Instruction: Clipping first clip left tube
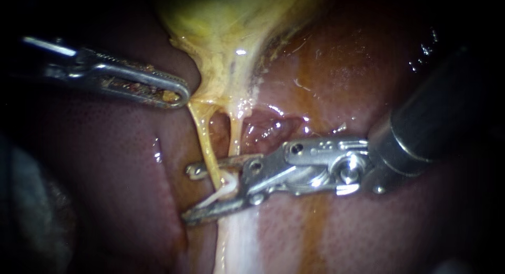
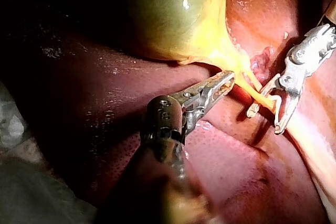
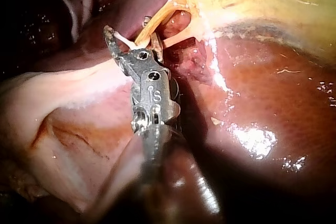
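The yellow-green gallbladder (image 1: 231,21) narrows into two thin yellow tubes. My right instrument (image 1: 192,194) comes in from the right with its jaws open on either side of the left tube (image 1: 202,140). A white clip (image 1: 223,190) sits between them, against that tube. The right tube (image 1: 235,134) runs just behind the upper jaw. My left instrument (image 1: 176,92) is shut on the yellow tissue at the gallbladder's neck and holds it stretched to the left. The left wrist view shows the same grip (image 2: 223,82), with my right instrument (image 2: 265,120) astride the tube (image 2: 261,98).
Dark red liver (image 1: 342,79) lies all around the tubes, wet and glistening. A pale band of tissue (image 1: 236,242) runs down from under the right instrument's jaws. In the right wrist view, pale folded tissue (image 3: 63,108) lies beside the shaft.
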